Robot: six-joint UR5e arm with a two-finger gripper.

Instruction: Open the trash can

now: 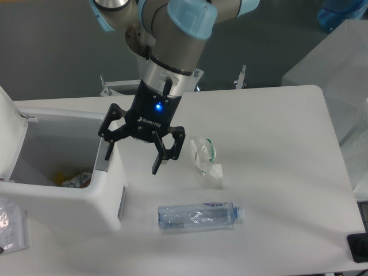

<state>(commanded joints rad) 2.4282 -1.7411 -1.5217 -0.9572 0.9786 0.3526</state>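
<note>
The trash can (86,201) sat at the left edge of the frame, a large white boxy bin resting on the white table (276,190). Its lid (10,135) was swung up and stood nearly upright at the far left, leaving the inside open to view. Some yellowish and grey rubbish (72,179) lay at the bottom of the bin. A grey rectangular button (102,163) showed on the rim at the bin's right side.

The gripper (133,160) hung over the bin's right rim, left of the frame's centre, pointing downward. Its two black fingers were spread wide apart and held nothing. One finger (108,148) sat right over the grey button, though whether it touched could not be told; the other finger (159,163) hung above the bare table just to the right of the bin. A small blue light (158,106) glowed on the gripper's body, and the grey arm (172,34) with pale blue caps rose to the top of the frame.

A clear plastic bottle (198,215) lay on its side on the table in the lower middle, cap toward the right. A crumpled bit of white and green wrapper (206,156) lay just right of the gripper. A clear plastic bag (11,230) showed at the lower left corner.
</note>
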